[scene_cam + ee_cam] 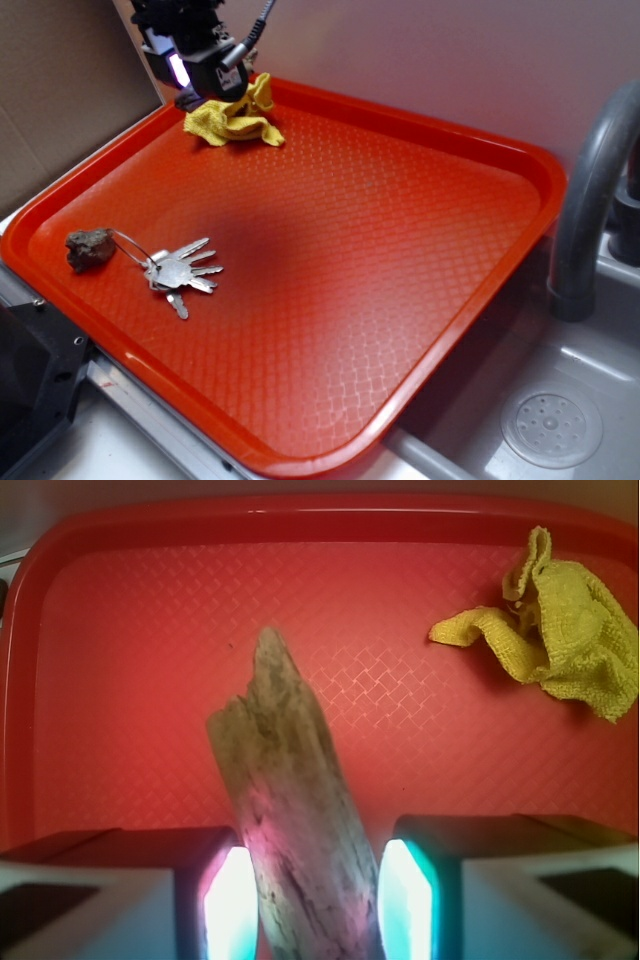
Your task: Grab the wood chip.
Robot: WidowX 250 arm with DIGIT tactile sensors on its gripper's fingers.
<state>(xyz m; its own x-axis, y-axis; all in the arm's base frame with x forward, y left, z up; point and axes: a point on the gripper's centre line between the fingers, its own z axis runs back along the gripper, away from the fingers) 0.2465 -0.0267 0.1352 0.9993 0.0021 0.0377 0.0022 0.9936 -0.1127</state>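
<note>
One flat, elongated tan-brown wood chip (290, 810) with jagged edges stands between the two pads of the tool (310, 905), its long axis running straight out ahead of the tool. The pads sit close on either side, apparently gripping it above the red plastic tray (150, 630). A crumpled yellow cloth (560, 630) lies ahead to the right.

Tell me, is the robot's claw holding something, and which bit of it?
Yes. The gripper holds the wood chip by its near end, one finger on each long side. The far, pointed end sticks out above the red tray.
</note>
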